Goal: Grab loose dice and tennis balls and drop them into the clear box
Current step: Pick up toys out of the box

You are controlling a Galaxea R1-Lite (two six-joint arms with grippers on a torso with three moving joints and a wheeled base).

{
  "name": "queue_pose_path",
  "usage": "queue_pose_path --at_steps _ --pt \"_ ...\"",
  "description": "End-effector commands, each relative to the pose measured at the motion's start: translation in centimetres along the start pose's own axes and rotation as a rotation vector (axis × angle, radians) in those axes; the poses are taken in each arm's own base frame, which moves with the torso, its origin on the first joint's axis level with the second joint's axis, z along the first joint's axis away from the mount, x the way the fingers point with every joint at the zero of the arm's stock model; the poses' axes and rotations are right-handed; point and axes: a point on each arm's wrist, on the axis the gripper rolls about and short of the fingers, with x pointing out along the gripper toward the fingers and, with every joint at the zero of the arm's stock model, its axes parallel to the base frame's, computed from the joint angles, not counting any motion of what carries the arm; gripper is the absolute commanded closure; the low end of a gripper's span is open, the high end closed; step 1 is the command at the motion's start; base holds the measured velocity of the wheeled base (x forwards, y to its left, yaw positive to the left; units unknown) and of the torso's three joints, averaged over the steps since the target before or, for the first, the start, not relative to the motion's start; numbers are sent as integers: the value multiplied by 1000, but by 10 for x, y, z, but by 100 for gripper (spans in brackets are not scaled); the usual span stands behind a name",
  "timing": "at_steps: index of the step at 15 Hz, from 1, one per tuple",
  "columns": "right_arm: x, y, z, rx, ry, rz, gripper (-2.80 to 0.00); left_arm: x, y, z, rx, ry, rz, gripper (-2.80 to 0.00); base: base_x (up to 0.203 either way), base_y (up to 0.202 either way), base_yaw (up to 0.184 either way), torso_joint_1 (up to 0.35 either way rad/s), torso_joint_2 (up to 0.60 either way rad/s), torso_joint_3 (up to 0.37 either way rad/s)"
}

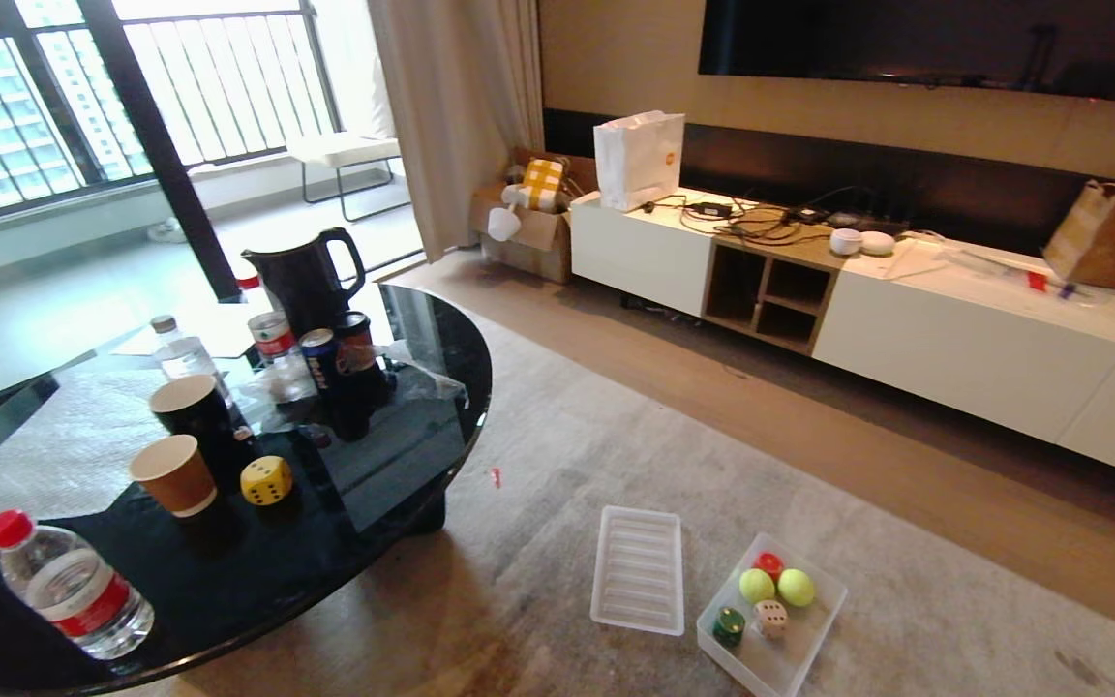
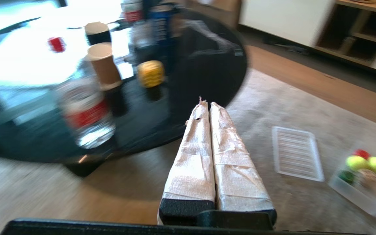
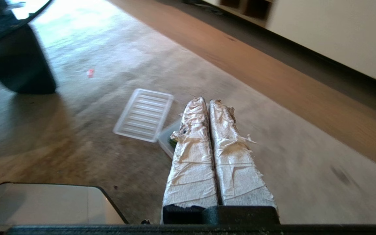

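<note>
On the rug (image 1: 538, 581), right of the black tabletop (image 1: 403, 455), sits the clear box (image 1: 802, 651) with two tennis balls (image 1: 757, 585) side by side near its far end. Beige die (image 1: 770, 618) lies just in front of them, inside the box, next to a green die (image 1: 729, 625); a red die (image 1: 768, 563) is tucked at the box's far wall behind the balls. Ribbed lid (image 1: 638, 569) lies flat on the rug just left of the box, apart from it. Yellow die (image 1: 266, 480) rests on the tabletop near its front-right edge, just right of a brown paper cup (image 1: 174, 473); black cup (image 1: 192, 409) behind that. Water bottle (image 1: 67, 584) stands upright by the tabletop's near edge. Cans (image 1: 337, 356), another bottle and a dark kettle (image 1: 304, 279) crowd the far side. White TV cabinet (image 1: 906, 310) runs along the wall. Neither arm shows in the head view. Left gripper (image 2: 206, 103), cloth-wrapped fingers pressed together, holds nothing, aimed toward the tabletop's rim. Right gripper (image 3: 205, 101), fingers also pressed together and empty, hangs over the rug, its tips overlapping the box corner in its wrist view.
</note>
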Motion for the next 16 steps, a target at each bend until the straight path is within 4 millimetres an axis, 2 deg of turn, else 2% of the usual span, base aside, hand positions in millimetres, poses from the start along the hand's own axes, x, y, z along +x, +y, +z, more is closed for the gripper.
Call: queue_pose_path --at_steps 1,16 --pt "0 0 0 0 3 1 0 0 0 0 -1 0 0 0 0 -5 164 1 10 4" --pt "0 0 0 0 3 1 0 0 0 0 -1 0 0 0 0 -9 165 3 1 4"
